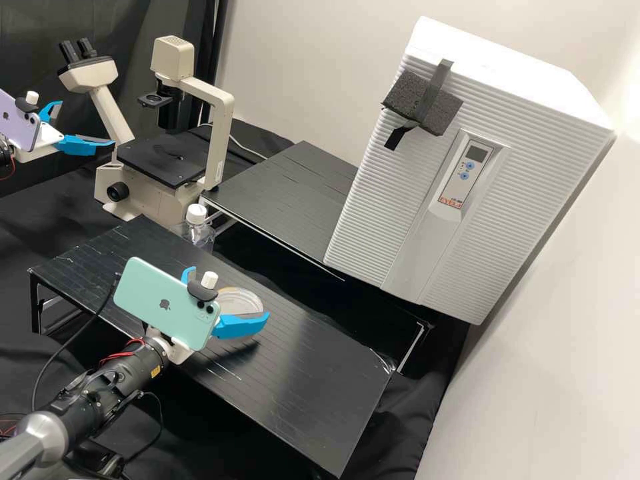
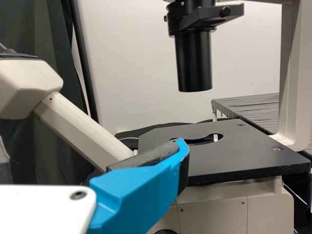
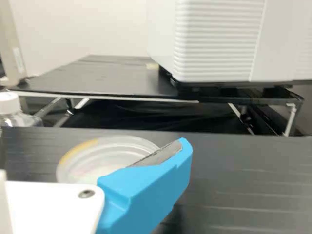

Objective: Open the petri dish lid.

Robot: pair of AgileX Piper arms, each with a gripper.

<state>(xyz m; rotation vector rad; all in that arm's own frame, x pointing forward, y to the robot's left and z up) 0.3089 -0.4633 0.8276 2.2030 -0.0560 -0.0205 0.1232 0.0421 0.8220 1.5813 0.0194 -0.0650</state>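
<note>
Gripper on right arm (image 1: pixel 230 291) sits lower centre of high view, fingers wide. Petri dish (image 1: pixel 241 302) is on black bench (image 1: pixel 320 380), by those fingers; can't tell if touching. Bottle (image 1: pixel 197 231) is up-left of dish. Gripper on left arm (image 1: pixel 88 122) is upper left, fingers wide, near microscope (image 1: pixel 219 143).

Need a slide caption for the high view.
Right gripper, fingers open, at the petri dish on the black platform; left gripper, also open, near the microscope.
</note>
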